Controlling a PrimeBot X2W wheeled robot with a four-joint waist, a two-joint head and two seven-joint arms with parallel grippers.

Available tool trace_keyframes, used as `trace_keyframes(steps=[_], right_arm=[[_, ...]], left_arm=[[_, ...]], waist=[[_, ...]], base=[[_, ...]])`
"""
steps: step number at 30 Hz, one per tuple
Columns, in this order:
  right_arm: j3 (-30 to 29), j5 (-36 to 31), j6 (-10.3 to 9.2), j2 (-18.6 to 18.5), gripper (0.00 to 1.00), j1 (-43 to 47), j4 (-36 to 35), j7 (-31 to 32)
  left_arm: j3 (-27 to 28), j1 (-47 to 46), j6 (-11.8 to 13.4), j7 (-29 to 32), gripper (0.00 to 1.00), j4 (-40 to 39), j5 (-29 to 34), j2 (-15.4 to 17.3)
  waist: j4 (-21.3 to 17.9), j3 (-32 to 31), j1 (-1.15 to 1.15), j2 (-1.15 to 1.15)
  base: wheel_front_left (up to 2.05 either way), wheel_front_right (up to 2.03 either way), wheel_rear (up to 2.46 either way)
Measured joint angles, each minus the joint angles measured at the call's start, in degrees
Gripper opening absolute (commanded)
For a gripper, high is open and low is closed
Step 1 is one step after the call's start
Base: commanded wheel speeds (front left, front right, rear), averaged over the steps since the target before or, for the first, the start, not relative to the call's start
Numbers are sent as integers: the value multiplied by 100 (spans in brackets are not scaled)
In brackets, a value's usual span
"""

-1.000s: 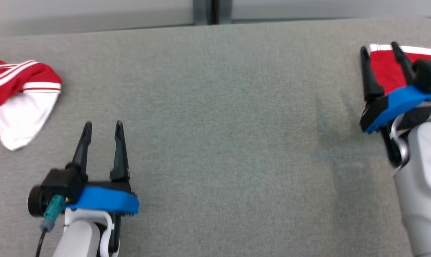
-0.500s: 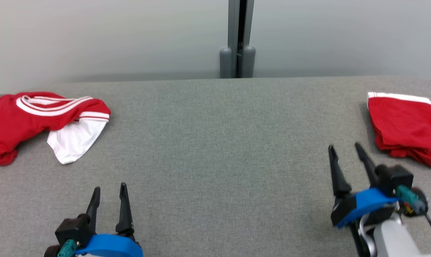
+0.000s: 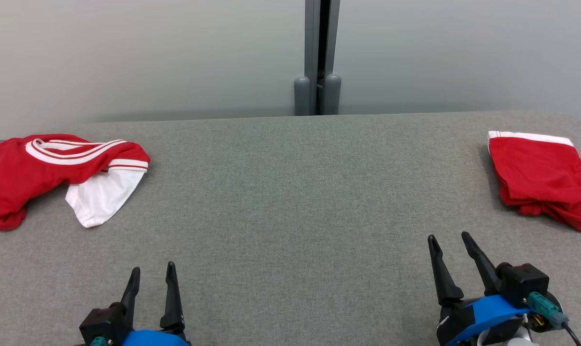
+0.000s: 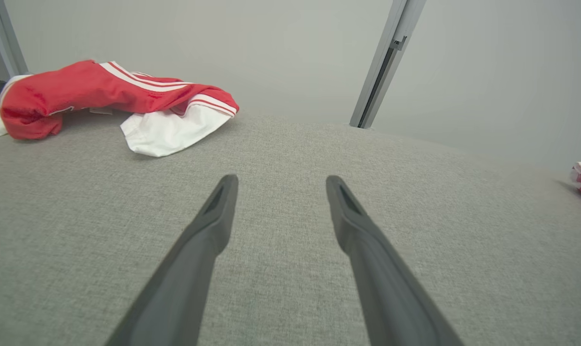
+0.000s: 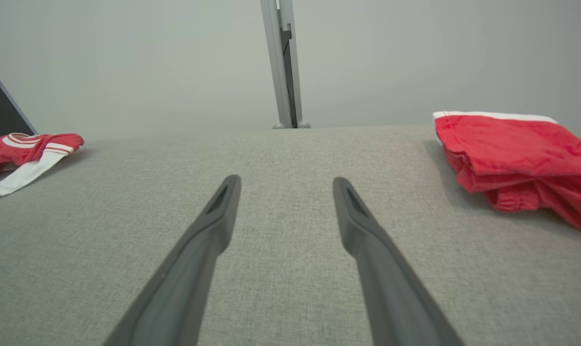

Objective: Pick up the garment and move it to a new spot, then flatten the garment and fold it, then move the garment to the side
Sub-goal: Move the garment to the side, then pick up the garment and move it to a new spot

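Observation:
A folded red garment (image 3: 540, 178) with a white band lies at the table's far right; the right wrist view has it at upper right (image 5: 511, 154). My right gripper (image 3: 448, 235) stands open near the front edge, apart from that garment and empty, its fingers spread (image 5: 285, 178). A crumpled red and white striped garment (image 3: 45, 168) lies at the far left, also in the left wrist view (image 4: 103, 91). My left gripper (image 3: 153, 267) is open and empty at the lower left, well short of it, fingers parted (image 4: 281, 179).
The grey fabric-covered table (image 3: 290, 202) stretches wide between the two garments. A pale wall with a grey vertical post (image 3: 318, 57) stands behind the table's back edge.
The head camera has tilted up, so the whole picture shifted. My right gripper has drawn back from the folded red garment toward the front edge. Both grippers stayed open.

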Motion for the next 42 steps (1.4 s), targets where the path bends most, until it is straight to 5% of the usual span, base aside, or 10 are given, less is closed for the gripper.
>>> trace_keyframes(steps=[16,33,42], right_arm=[[-97,-90,0,-3,100,95,-37,-1],[157,-52,0,0,100,114,13,-8],[443,-25,0,1,100,79,7,13]], left_arm=[[-130,-32,34,48,100,-71,34,26],[-202,-104,102,77,100,-229,42,113],[-199,-80,112,77,100,-288,-7,131]], waist=[[171,-32,1,0],[2167,-248,0,0],[2613,-103,1,0]], base=[[0,0,0],[0,0,0],[0,0,0]])
